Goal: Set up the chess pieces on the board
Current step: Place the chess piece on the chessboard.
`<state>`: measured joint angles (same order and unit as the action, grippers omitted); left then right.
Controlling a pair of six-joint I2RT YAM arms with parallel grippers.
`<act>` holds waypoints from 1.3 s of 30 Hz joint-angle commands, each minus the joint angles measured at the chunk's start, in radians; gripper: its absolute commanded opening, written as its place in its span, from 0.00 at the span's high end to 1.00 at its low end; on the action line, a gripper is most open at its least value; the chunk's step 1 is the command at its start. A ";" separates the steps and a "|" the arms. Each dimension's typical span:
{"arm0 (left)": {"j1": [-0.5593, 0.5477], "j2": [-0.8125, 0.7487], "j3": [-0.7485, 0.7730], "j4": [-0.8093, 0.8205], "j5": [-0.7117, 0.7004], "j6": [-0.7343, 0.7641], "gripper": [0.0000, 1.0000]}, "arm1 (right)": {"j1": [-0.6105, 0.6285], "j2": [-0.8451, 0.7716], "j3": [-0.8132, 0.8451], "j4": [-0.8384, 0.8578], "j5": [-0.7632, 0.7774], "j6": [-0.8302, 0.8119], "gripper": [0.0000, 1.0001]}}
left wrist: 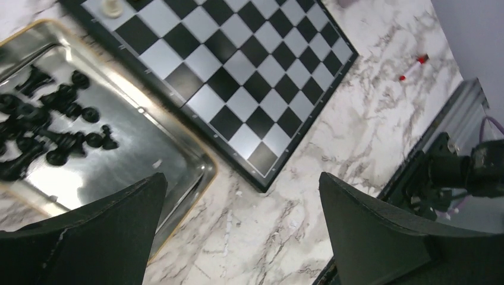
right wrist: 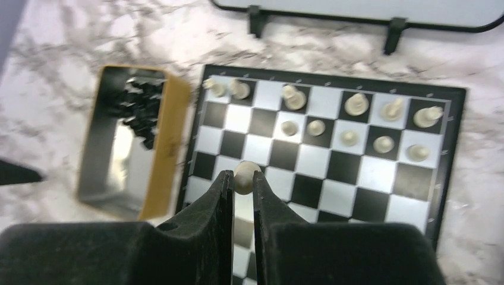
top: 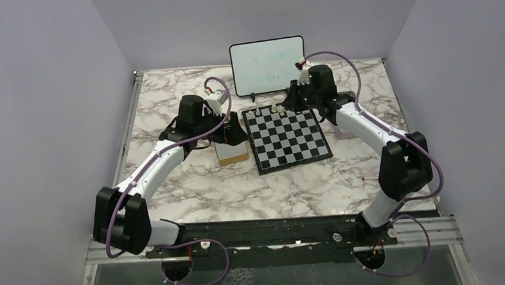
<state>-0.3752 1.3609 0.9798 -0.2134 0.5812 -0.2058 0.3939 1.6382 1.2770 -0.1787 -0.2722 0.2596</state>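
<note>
The chessboard (top: pixel 287 140) lies mid-table. Several pale chessmen (right wrist: pixel 315 126) stand on its two far rows; the other squares are bare. My right gripper (right wrist: pixel 242 180) hovers over the board's far part (right wrist: pixel 380 205) and is shut on a pale pawn (right wrist: pixel 243 173), held at the fingertips. In the top view the right gripper (top: pixel 297 97) is at the board's far edge. My left gripper (left wrist: pixel 242 199) is open and empty above the table by the middle of the board's left edge. The black pieces (left wrist: pixel 50 122) lie in a metal tin (left wrist: pixel 178 151).
The gold-edged tin (top: pixel 232 153) sits just left of the board, and it also shows in the right wrist view (right wrist: pixel 122 163). A whiteboard on a stand (top: pixel 267 65) stands behind the board. A small red item (left wrist: pixel 414 64) lies on the marble at the right.
</note>
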 commanded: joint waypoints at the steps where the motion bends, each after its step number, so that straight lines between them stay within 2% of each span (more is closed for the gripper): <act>1: 0.041 -0.104 -0.073 -0.036 -0.105 -0.051 0.01 | 0.009 0.086 0.067 0.088 0.206 -0.133 0.85; 8: 0.041 -0.225 -0.195 -0.035 -0.255 -0.036 0.01 | 0.010 0.205 0.149 0.102 0.266 -0.193 0.84; 21: 0.041 -0.248 -0.185 -0.064 -0.281 -0.018 0.01 | 0.018 0.378 0.288 0.089 0.266 -0.186 0.84; 39: 0.041 -0.259 -0.191 -0.064 -0.278 -0.018 0.01 | 0.020 0.462 0.275 0.123 0.296 -0.194 0.83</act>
<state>-0.3340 1.1252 0.7887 -0.2794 0.3206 -0.2348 0.4068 2.0762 1.5360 -0.0963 0.0036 0.0769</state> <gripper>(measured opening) 0.990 0.167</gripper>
